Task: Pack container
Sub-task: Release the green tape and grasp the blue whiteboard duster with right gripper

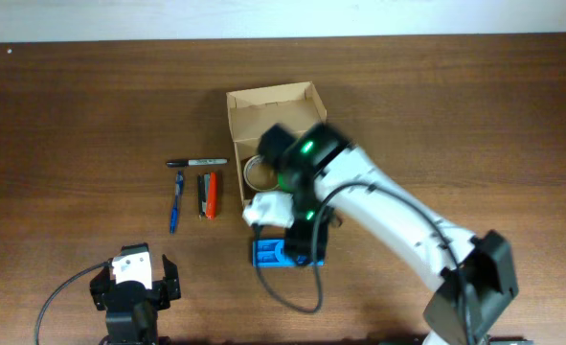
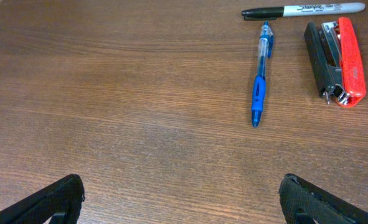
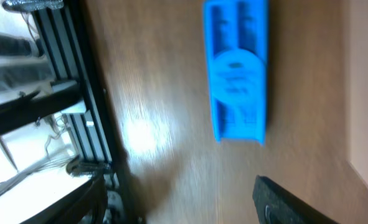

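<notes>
While poised over blue packet (image 3: pixel 236 68): right fingers (image 3: pixel 296 205), parted and holding nothing, just beside near wall of open container (image 1: pixel 268 110) at mid-worktop (image 1: pixel 474 96). Could clip that wall, or skid the flat packet away, if lowered off-centre. Left fingers (image 2: pixel 53 202) likewise parted and empty, well apart from container.

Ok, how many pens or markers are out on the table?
2. The black marker lies left of the box; the blue pen is just nearer the robot, beside the red stapler. More may hide inside the box.
</notes>
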You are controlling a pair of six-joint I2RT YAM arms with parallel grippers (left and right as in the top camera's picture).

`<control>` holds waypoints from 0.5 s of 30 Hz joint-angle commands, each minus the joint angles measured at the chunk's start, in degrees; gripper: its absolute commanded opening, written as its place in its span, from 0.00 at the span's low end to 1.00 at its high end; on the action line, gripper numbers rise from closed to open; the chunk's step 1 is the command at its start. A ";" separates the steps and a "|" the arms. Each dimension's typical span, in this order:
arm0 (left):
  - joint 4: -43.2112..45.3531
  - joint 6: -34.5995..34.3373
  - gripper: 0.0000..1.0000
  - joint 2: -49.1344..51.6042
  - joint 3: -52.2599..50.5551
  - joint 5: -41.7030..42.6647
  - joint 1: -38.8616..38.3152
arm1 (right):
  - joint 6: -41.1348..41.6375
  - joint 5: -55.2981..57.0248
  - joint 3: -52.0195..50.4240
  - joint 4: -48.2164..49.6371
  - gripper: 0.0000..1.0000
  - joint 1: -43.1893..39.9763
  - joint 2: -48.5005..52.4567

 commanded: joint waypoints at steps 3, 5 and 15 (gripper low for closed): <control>0.13 -0.79 1.00 -0.44 -0.50 -0.42 0.31 | 6.67 4.20 -12.59 9.73 0.78 6.60 0.02; 0.13 -0.79 1.00 -0.44 -0.50 -0.42 0.31 | 7.82 4.20 -15.58 12.72 0.78 7.19 0.02; 0.13 -0.79 0.99 -0.44 -0.50 -0.42 0.31 | 7.78 4.92 -23.02 26.29 0.83 7.21 0.37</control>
